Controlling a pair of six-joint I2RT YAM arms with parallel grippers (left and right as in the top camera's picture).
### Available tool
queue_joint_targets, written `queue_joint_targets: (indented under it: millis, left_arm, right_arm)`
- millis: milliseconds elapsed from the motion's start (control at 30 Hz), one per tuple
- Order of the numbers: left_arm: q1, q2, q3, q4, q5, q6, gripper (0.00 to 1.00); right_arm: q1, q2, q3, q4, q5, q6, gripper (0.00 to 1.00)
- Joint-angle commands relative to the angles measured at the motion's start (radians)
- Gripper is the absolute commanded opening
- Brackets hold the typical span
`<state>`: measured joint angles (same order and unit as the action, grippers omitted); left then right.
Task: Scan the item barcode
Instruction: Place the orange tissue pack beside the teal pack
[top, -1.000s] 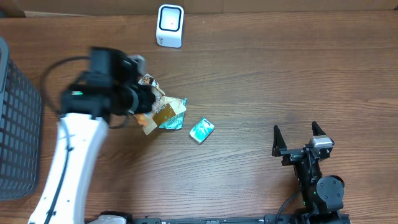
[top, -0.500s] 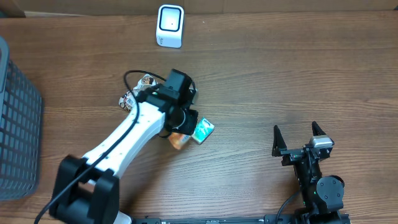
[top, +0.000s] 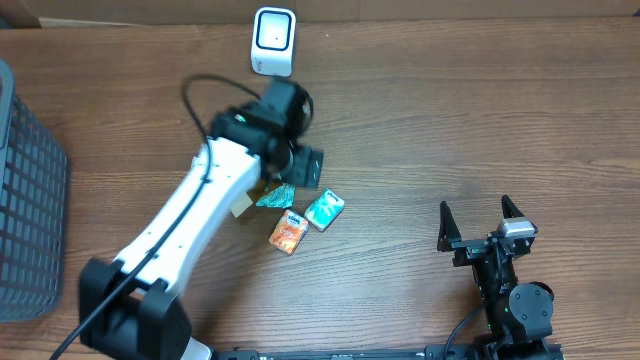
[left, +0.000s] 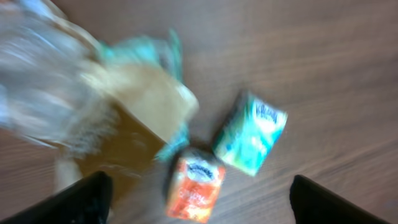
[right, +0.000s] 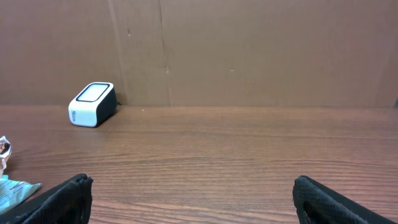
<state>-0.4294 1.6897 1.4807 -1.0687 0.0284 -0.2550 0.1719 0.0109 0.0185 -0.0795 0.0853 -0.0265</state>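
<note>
left pincer (top: 305, 167): spread wide, holding nothing; it hangs over the counter (top: 450, 120), between the scanner (top: 273, 41) and the packets.
right pincer (top: 483, 228): spread wide, empty, well apart from every item.
risk, double pick: the orange packet (top: 288, 232) and the teal packet (top: 324, 210) lie just beside each other; a closing stroke here could catch both.
risk, slip: a flat packet on smooth wood may slide out from between the fingers instead of lifting.
risk, no read: a barcode turned away from the scanner window gives no scan.
item location: the orange packet lies flat on the counter, near the crumpled wrapper pile (top: 262, 192).
item relative to left pincer: nearer the robot's base than the pincer; in the wrist view it sits low between the two fingertips, untouched.
view limit: the wrist view is blurred; the barcode face cannot be made out, and the orange packet is probably, not certainly, the item to scan.
</note>
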Motion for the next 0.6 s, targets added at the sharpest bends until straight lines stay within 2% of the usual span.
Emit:
queue_joint_targets:
  millis: [0,100,267,333,367,433,567]
  left_arm:
    - [0.084,-0.085,0.202,-0.102,-0.095,0.005,1.00]
    - [0.162,-0.103,0.307,-0.166,-0.095,0.008,1.00]
    - [0.378,-0.111,0.502,-0.347,-0.095,0.009,1.00]
    - [0.488,-0.113,0.570,-0.406,-0.096,0.022,0.99]
    - [0.605,-0.116,0.615,-0.428,-0.095,0.022,0.98]
    - [0.727,-0.121,0.634,-0.420,-0.095,0.021,0.98]
    - [0.952,-0.118,0.634,-0.409,-0.095,-0.063,0.97]
  right_arm:
    - [0.006,-0.008,-0.011,0.004,0.003,-0.005,1.00]
    - [0.006,-0.008,-0.011,0.004,0.003,-0.005,1.00]
    - [0.006,-0.008,-0.011,0.004,0.003,-0.005,1.00]
    - [0.006,-0.008,-0.011,0.004,0.003,-0.005,1.00]
    - [0.006,-0.008,-0.011,0.004,0.003,-0.005,1.00]
    - [0.006,-0.008,-0.011,0.004,0.003,-0.005,1.00]
    - [0.006,-0.008,-0.011,0.004,0.003,-0.005,1.00]
